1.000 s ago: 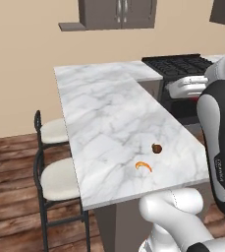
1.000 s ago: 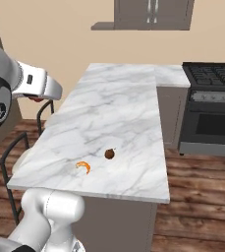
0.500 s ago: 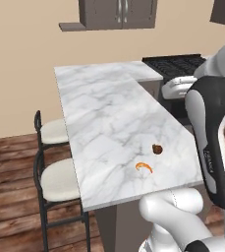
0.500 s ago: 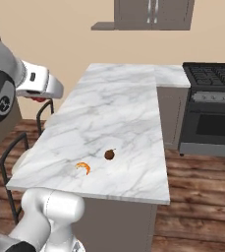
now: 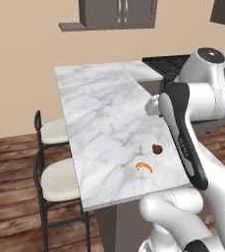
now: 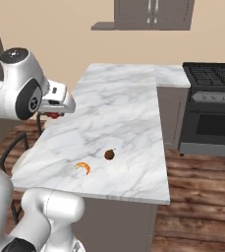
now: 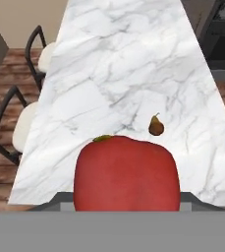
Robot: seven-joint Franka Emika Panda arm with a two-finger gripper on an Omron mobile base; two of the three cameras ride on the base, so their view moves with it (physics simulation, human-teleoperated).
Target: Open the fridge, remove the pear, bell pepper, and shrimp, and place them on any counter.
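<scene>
While the bell pepper [image 7: 126, 173] is carried above the near part of the counter [image 6: 128, 108], it is seen pinched in the gripper [image 6: 54, 114], jaws set wide on its sides. It is judged light, firm and glossy, so prob. slippery; a hold across the widest middle is best, w/ modest squeeze. The pear [image 6: 109, 154] and shrimp [image 6: 83, 168] are already laid on the marble, near each other, not touching. Stools [image 5: 56, 180] are ranged along the left side.
</scene>
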